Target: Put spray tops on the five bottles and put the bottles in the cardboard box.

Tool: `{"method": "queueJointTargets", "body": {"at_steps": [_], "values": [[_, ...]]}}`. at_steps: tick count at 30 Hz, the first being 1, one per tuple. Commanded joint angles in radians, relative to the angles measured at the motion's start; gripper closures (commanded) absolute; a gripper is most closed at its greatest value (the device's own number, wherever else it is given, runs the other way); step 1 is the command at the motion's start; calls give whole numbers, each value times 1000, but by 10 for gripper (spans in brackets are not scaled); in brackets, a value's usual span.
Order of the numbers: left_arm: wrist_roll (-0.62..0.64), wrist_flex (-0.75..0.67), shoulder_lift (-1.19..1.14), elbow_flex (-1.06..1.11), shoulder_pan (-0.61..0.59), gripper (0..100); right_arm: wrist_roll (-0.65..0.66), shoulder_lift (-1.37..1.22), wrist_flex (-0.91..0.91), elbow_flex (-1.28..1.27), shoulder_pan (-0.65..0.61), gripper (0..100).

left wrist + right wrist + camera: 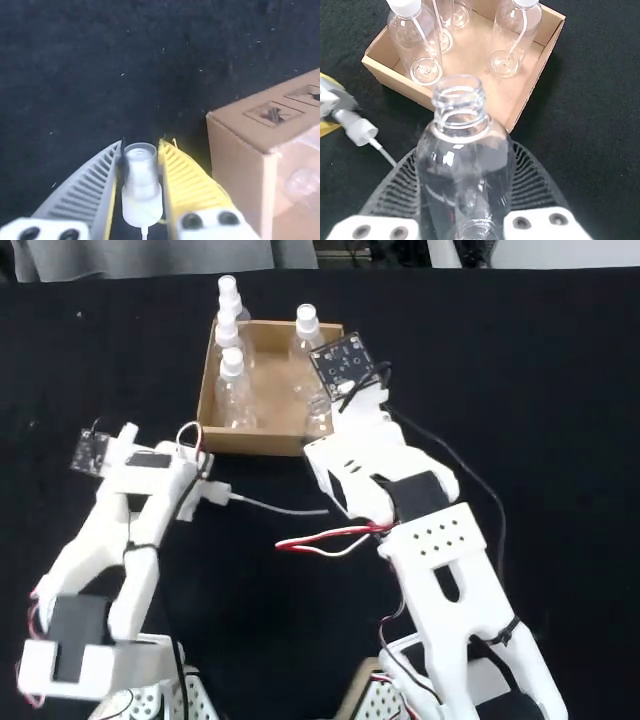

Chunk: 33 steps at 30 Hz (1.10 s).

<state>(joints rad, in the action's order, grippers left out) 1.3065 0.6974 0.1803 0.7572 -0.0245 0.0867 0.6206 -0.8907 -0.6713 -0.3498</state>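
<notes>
Left gripper (141,146) is clamped on a white spray top (140,185). The cap is pinched between the grey and yellow fingers, and its nozzle end is seated at the fingertips. Its thin dip tube (280,507) is laid out across the black table (560,390), pointed toward the right arm. Right gripper (465,170) is closed around a clear uncapped bottle (459,100), which is held by the body with the open threaded neck projecting past the fingertips. The cardboard box (212,390) is seen just beyond the right gripper's fingertips. It is also off to one side of the left gripper, near it but not touched by it. Four capped bottles (232,380) are stood upright inside the box, beyond the held bottle. The spray top is located to one side of the right gripper, near the held bottle but apart from it. Dark printed marks (274,114) are carried on the box face farther from the left gripper. They are too blurred to be read.
</notes>
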Motion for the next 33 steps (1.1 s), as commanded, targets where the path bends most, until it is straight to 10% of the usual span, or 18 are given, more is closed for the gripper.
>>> {"method": "queueJointTargets", "body": {"at_steps": [1,33], "values": [[-12,52,187,24,-19,970,-6,41,37,13,17,956],[-68,51,813,231,-219,970,-6,211,34,-67,12,956]]}}
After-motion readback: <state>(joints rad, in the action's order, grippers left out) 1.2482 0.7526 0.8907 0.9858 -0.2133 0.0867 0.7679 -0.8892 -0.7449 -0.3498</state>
